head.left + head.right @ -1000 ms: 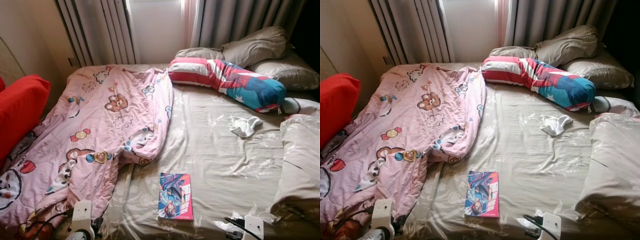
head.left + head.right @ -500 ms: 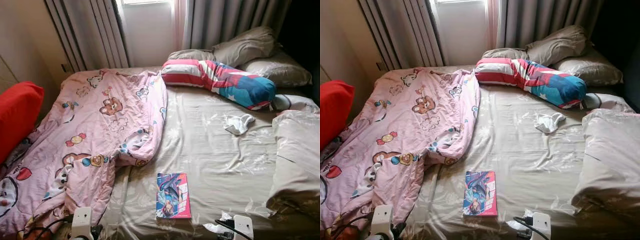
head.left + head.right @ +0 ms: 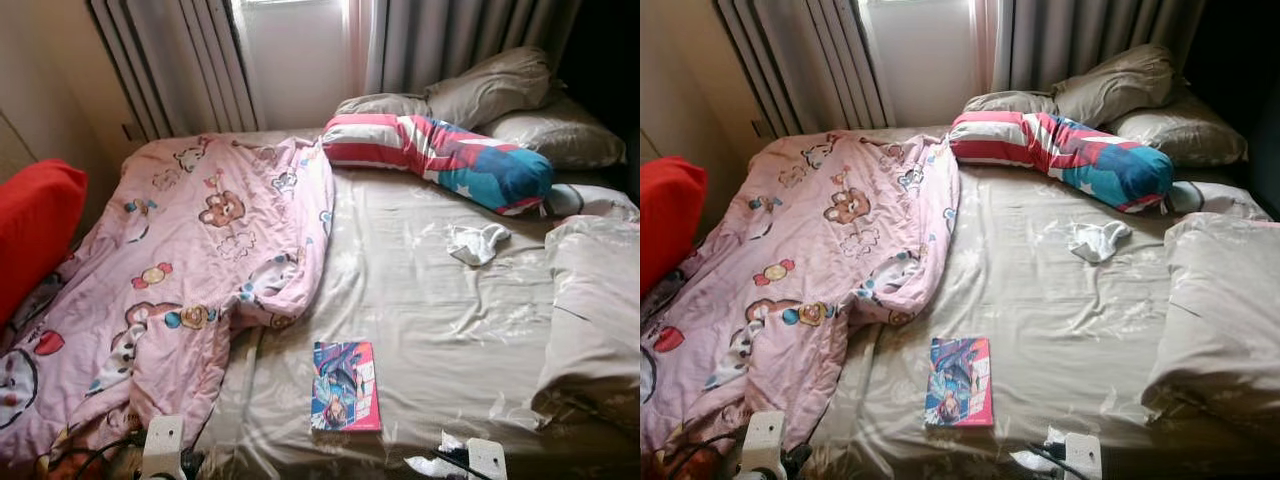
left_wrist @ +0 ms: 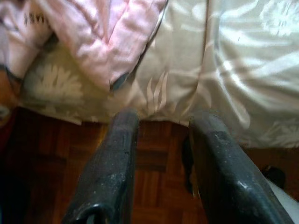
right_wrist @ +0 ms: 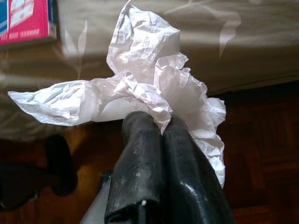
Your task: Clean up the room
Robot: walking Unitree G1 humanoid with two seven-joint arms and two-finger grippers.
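Observation:
My right gripper (image 5: 161, 125) is shut on a crumpled white paper (image 5: 140, 79), held low at the foot of the bed; the paper (image 3: 430, 466) also shows at the bottom edge of the left eye view. My left gripper (image 4: 163, 120) is open with nothing between its fingers, hanging over the bed's edge and the wooden floor (image 4: 154, 186). On the beige sheet (image 3: 430, 300) lie a colourful book (image 3: 346, 386) near the foot and a small white cloth (image 3: 477, 242) farther up. A rumpled pink cartoon quilt (image 3: 200, 250) covers the bed's left half.
A striped red, white and blue bolster (image 3: 440, 160) and grey pillows (image 3: 500, 85) lie at the head by the curtains. A bunched beige duvet (image 3: 595, 300) fills the right edge. A red cushion (image 3: 35, 230) stands at the left.
The camera has shifted a little, so the whole bed sits slightly differently in frame and both wrists show lower. Nothing on the bed has moved; the paper stays in my right gripper.

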